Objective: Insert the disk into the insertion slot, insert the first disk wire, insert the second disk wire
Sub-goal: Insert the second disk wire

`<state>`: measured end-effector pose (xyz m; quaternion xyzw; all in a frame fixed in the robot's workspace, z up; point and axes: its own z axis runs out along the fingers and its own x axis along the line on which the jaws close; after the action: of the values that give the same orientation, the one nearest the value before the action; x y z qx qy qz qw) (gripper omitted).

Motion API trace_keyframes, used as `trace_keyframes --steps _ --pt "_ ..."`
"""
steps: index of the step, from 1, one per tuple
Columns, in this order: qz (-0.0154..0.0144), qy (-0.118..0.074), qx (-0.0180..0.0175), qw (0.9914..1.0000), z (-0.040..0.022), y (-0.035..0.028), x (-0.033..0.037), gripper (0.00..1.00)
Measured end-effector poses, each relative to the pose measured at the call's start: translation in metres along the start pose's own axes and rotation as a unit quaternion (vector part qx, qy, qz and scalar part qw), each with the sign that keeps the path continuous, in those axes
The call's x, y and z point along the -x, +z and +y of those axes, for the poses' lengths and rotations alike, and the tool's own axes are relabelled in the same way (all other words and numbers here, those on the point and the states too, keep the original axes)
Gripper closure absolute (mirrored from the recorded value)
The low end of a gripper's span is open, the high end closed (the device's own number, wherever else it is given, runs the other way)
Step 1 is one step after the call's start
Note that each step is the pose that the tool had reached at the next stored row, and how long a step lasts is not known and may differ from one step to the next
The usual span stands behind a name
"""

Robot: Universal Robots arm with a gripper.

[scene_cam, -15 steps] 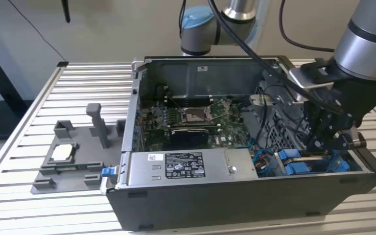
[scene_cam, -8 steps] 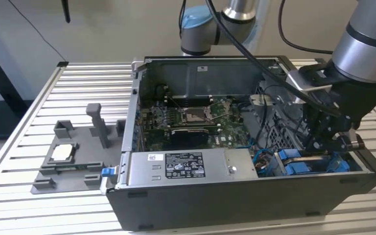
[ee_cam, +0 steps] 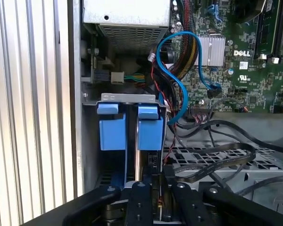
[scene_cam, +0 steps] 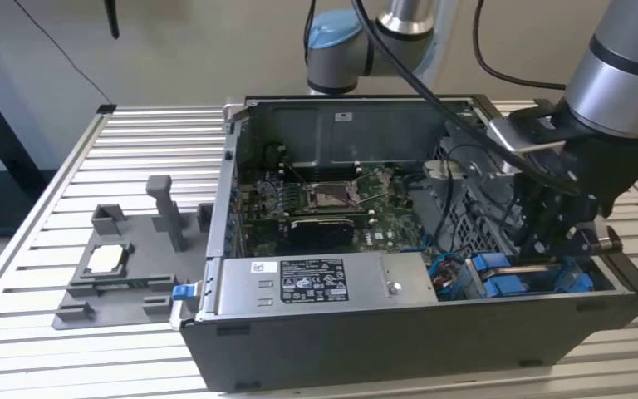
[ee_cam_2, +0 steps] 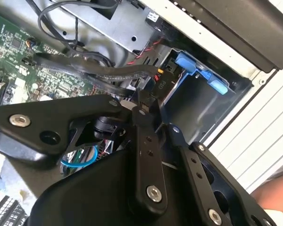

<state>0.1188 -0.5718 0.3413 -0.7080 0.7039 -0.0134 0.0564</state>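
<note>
Disk (ee_cam: 150, 134) in bay, tool (ee_cam: 151, 200) just beside

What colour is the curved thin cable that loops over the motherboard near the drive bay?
Light blue. The cable shows best in the first wrist view.

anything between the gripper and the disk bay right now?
Nothing visible blocks it. The gripper is already down at the blue disk carriers seated in the bay. A blue cable and black cables loop beside them, over the motherboard side, not across the carriers.
</note>
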Motion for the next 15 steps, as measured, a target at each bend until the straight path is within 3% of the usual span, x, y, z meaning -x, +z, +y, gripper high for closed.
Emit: trace_keyframes --steps 4,9,15 --pt "-0.0001 0.0 0.0002 1.0 -0.0012 -0.0124 0.0008 0.76" --pt "0.0 0.0 0.0009 1.0 -0.0021 -0.0207 0.0013 0.76" --pt "0.0007 0.001 0.01 0.99995 -0.0037 -0.0335 0.0021 0.76"
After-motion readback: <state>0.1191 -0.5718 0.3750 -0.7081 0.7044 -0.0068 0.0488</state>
